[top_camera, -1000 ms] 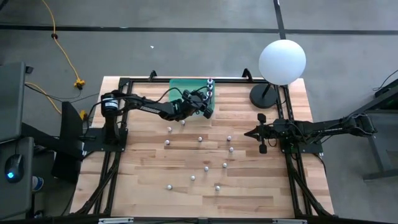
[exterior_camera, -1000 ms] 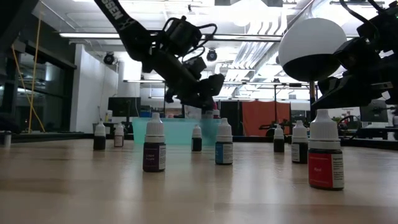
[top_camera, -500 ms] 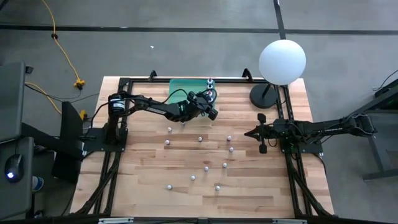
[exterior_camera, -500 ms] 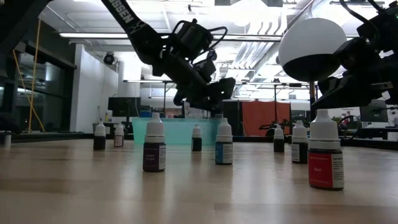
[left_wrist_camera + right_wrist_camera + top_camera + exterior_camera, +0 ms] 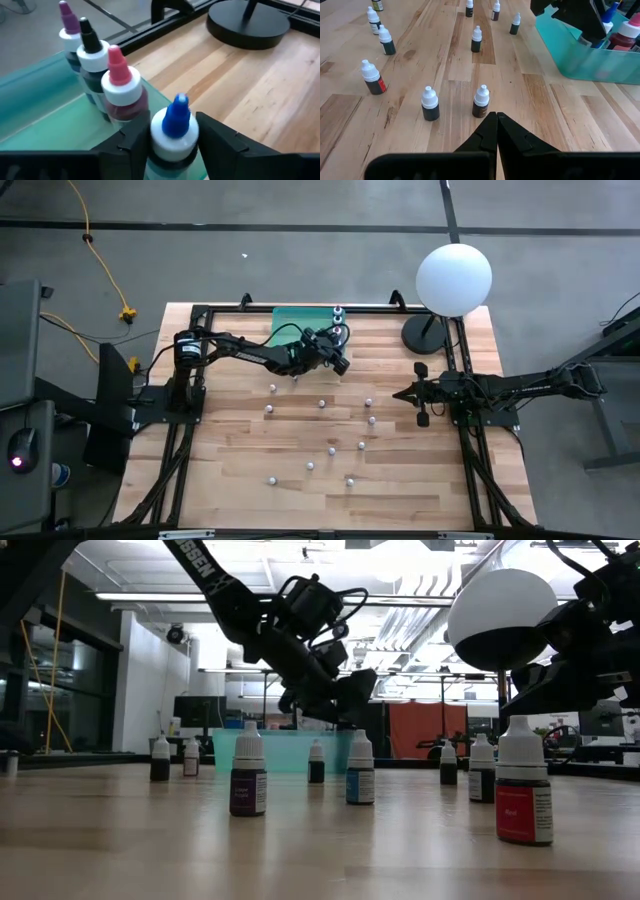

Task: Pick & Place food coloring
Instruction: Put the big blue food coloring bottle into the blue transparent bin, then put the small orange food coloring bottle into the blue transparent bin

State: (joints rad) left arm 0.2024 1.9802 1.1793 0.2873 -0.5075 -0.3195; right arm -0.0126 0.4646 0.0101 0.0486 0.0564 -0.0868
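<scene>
My left gripper hangs over the right end of the teal tray at the table's far side, shut on a small food coloring bottle with a blue tip. Three bottles with purple, black and pink tips stand in the tray beside it. Several more bottles stand upright on the wooden table, and the low view shows them as white-capped with dark bodies. My right gripper waits shut near the table's right side. My left gripper pinches the blue-tipped bottle between its two fingers at the white cap, one finger on each side. The bottle stands upright in the hold above the tray's right end. Its lower body is hidden by the gripper.
A white globe lamp on a black round base stands at the far right corner, close to the tray. A black frame runs along the table's edges. Bare wood lies between the bottles and the near edge.
My left gripper has carried the blue-tipped bottle a little toward the table's right, along the tray, and has sunk slightly. It has stayed shut on the bottle. In the last half second it has barely moved.
</scene>
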